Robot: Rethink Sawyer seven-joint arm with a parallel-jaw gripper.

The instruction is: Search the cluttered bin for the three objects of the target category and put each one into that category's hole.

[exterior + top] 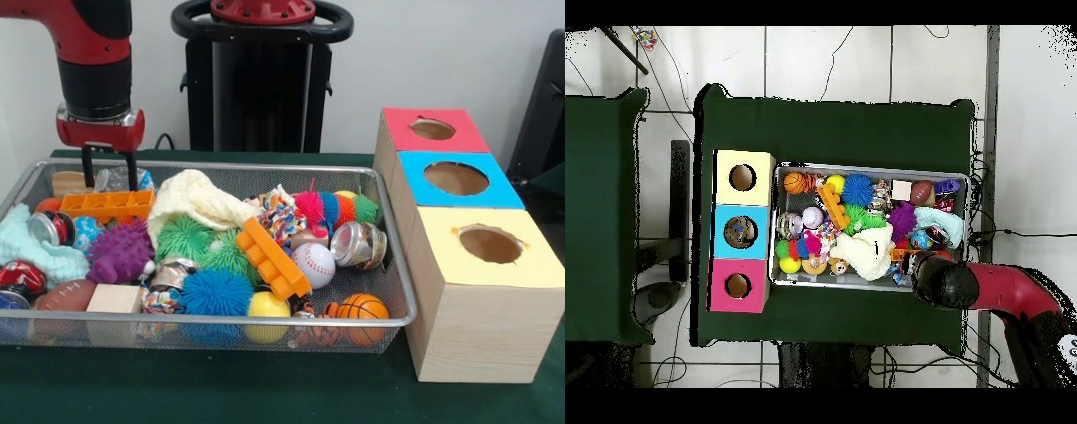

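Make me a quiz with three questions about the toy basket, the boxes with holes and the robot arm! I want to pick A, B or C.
1. Where is the gripper?
A. Over the yellow box
B. Over the back corner of the basket, above the flat orange block
C. Down on the green cloth in front of the basket

2. How many boxes with holes stand beside the basket?
A. Two
B. Three
C. Five

3. What is the gripper holding?
A. Nothing
B. The baseball
C. The purple spiky ball

Answers:
1. B: the jaws hang just above the flat orange block at the basket corner.
2. B: a red box, a blue box and a yellow box stand in a row.
3. A: the jaws stand apart with only air between them; the baseball and the purple spiky ball lie in the basket.
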